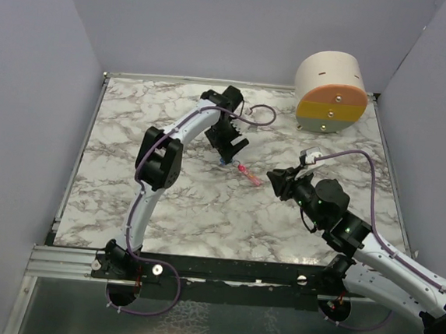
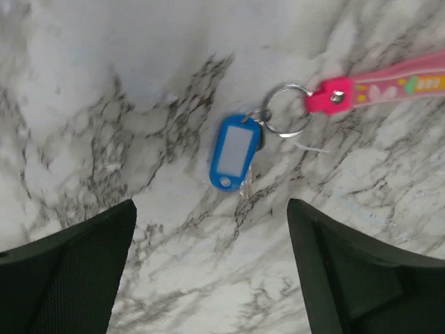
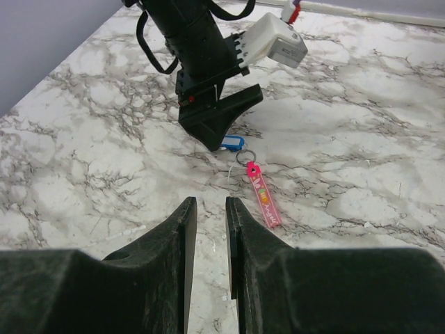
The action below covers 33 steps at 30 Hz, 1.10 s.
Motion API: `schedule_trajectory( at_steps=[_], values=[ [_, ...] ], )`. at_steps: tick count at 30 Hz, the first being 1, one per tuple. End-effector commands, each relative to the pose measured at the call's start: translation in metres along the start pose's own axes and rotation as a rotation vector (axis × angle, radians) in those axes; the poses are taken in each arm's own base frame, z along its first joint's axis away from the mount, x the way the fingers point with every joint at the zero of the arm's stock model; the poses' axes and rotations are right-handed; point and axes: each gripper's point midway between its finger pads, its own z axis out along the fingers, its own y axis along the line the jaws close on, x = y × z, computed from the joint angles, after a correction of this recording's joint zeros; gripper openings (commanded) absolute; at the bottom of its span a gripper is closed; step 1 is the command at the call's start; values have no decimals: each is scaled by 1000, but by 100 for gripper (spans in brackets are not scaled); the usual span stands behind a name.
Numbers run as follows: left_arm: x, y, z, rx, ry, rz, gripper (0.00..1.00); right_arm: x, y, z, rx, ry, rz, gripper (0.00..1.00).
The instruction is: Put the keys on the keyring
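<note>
you're looking at a glossy marble-print table [image 1: 203, 212], grey veins on white. the key [image 2: 233, 152] has a rounded blue plastic head with a pale window, its thin metal part mostly tucked beneath. its top touches the keyring [image 2: 361, 90] — a thin silver wire loop on a flat pink strap with small printed shapes. whether it's threaded on, you can't tell. both lie mid-table, on the near side and left of the cream drum [image 1: 331, 92]. your left gripper [image 2: 211, 209] hangs right over the key, jaws spread wide, released. your right gripper [image 3: 209, 202], nearer than the drum, shows a slim gap and grips nothing. only the left wrist view shows the wire loop clearly — from above the key is a blue speck.
</note>
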Motion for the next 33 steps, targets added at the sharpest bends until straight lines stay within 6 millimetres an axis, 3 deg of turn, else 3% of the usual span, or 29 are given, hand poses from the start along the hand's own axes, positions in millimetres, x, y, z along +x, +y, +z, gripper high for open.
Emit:
schedule_trajectory(
  at_steps=[1,7,11,15,20,24,29,31,33],
  values=[
    [-6,44,-34,-228,-92,-150,99,5,1,-1,-15,10,-8,24],
    [-22,64,-79,-435,-288,-249,99,7,1,-1,-15,13,-10,24],
    [-21,75,-106,-572,-417,-342,99,8,-2,-2,-2,13,-5,24],
    [-13,82,-116,-657,-512,-464,99,10,-9,-1,44,19,19,27],
    [-15,60,-118,-568,-726,-539,99,17,-26,2,164,49,71,45],
    [-9,25,-159,-469,-1040,-579,99,29,-36,1,259,107,137,52],
    [14,1,-178,-428,-1198,-587,99,36,-65,-10,424,70,181,64],
    [26,-4,-178,-441,-1204,-584,99,33,-75,-18,476,33,212,78],
    [43,-2,-178,-485,-1198,-613,99,28,-82,-27,510,-6,231,85]
  ],
)
